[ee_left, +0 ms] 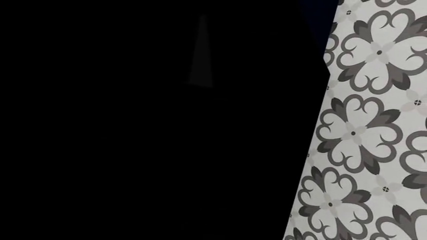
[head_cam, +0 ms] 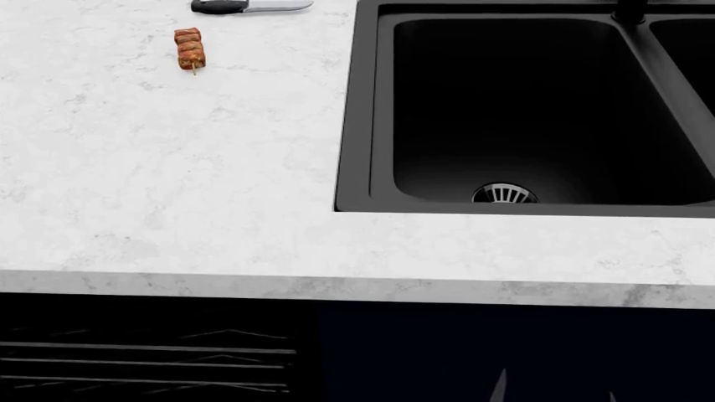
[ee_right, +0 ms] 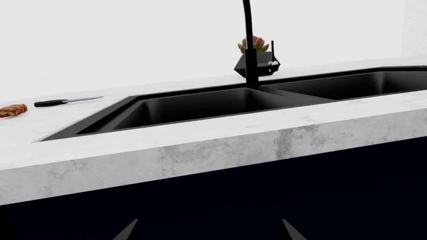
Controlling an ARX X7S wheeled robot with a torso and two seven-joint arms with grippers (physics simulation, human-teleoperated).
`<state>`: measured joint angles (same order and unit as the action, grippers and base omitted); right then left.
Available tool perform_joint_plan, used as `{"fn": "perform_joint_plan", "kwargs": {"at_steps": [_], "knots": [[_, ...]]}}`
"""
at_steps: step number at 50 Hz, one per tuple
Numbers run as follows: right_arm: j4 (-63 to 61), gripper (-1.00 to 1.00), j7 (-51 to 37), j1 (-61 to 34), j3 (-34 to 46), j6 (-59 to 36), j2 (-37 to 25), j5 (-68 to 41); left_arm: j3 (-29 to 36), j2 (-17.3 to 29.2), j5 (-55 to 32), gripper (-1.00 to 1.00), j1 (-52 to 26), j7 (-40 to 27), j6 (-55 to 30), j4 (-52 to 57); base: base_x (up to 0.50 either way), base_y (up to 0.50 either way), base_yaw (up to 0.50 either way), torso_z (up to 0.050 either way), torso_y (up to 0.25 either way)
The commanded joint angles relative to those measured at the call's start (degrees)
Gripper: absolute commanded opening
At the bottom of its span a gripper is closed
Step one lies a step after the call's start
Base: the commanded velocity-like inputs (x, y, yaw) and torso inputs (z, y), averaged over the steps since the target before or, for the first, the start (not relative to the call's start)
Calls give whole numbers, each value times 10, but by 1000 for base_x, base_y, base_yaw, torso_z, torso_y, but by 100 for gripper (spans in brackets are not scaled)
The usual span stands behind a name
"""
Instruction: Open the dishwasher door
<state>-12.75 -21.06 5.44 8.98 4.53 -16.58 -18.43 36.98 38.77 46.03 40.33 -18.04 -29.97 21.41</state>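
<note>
In the left wrist view a flat black surface (ee_left: 153, 130), seemingly the dishwasher door, fills most of the frame, with its straight edge running against the patterned floor. No handle or fingers stand out on it. In the head view a black area with thin pale horizontal lines (head_cam: 146, 356) lies under the counter at the left. I cannot tell whether it is the door or the inside. My right gripper (head_cam: 555, 390) is open, with its two grey fingertips wide apart in front of the navy cabinet front (ee_right: 220, 195); it also shows in the right wrist view (ee_right: 208, 231). My left gripper is not visible.
A white marble counter (head_cam: 167, 184) overhangs the cabinets. It holds a black double sink (head_cam: 369, 109) with a black tap (ee_right: 250, 45), a knife (head_cam: 248, 7) and a meat skewer (head_cam: 190, 48). A small potted plant (ee_right: 252, 45) stands behind the tap. The floor (ee_left: 373, 125) has grey flower tiles.
</note>
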Motion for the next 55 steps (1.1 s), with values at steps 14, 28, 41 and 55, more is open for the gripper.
{"fn": "perform_joint_plan", "kwargs": {"at_steps": [14, 28, 41, 55], "knots": [[6, 100, -2, -2, 3, 8, -1, -5, 64, -19, -129, -100, 2, 28, 51, -83, 3, -1, -3, 0, 0], [14, 100, -2, -9, 10, 7, 0, -2, 110, -36, -166, -100, 17, 15, 92, -156, 3, -4, -5, -2, 0], [7, 100, -7, -12, 16, 2, -1, 0, 139, -42, -196, -100, 21, 7, 116, -203, 3, -2, -3, -2, 0], [15, 100, -6, -12, 18, 9, -1, -3, 177, -51, -257, -100, 39, -5, 126, -256, 2, -2, -1, -2, 0]]}}
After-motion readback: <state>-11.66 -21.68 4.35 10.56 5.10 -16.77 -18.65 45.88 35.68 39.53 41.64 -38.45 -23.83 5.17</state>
